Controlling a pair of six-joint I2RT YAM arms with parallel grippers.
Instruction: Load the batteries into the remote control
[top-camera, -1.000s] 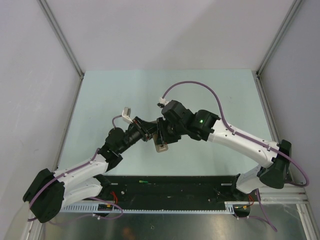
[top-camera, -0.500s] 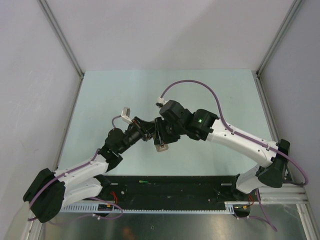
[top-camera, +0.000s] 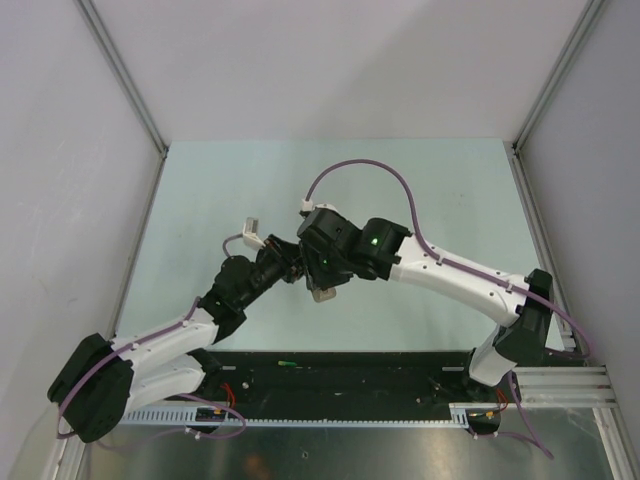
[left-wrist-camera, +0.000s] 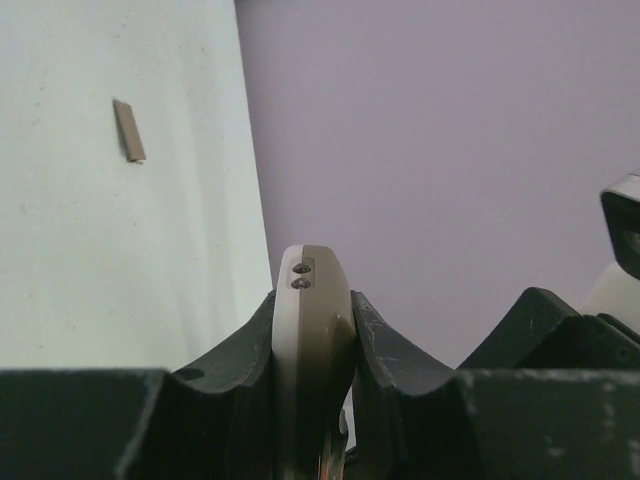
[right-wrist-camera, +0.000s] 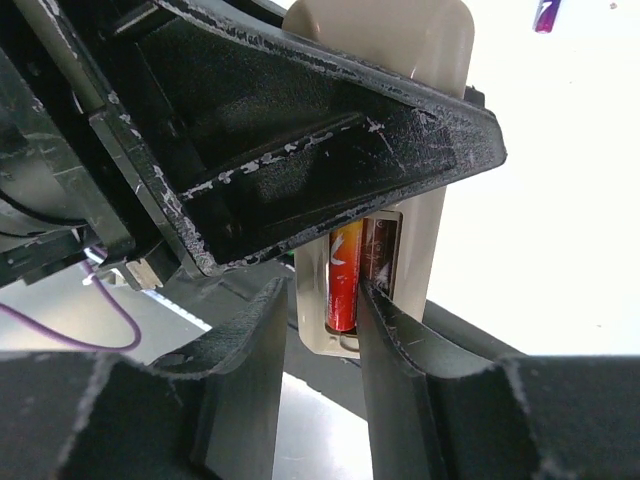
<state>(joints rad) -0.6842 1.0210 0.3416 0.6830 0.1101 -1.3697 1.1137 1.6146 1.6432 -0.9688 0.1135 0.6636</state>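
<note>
Pale green table (top-camera: 250, 190) fills the floor of a booth with plain lilac-grey walls (top-camera: 300, 70), and the two arms meet over its middle. Between them, above the table, is the remote control (top-camera: 322, 293), raised off the surface.

The left gripper (top-camera: 290, 265) reaches in from the near left and is clenched on the remote. In the left wrist view its two black fingers (left-wrist-camera: 240, 370) press on either side of the remote (left-wrist-camera: 312, 320), which stands edge-on between them, its rounded end with two small holes sticking out past the tips. Far off to the left in that view a small flat tan piece (left-wrist-camera: 129, 130) lies alone on the table, well apart from everything else.

The right gripper (top-camera: 322, 278) comes in from the right and sits right against the remote. In the right wrist view the remote's pale back (right-wrist-camera: 420, 40) faces the camera with its battery slot uncovered. A red battery (right-wrist-camera: 343, 275) lies in the slot, and the space just beside it on the right is darker; whether it holds anything is hard to tell in the shadow. The left gripper's fingers (right-wrist-camera: 300, 150) cross the remote above the slot. The right gripper's jaws stand apart and grasp nothing. The red battery's lower end shows in the gap between them. The right-hand finger (right-wrist-camera: 400, 340) is just beside that battery, while pale plastic shows between it and the left-hand finger (right-wrist-camera: 250, 370).
</note>
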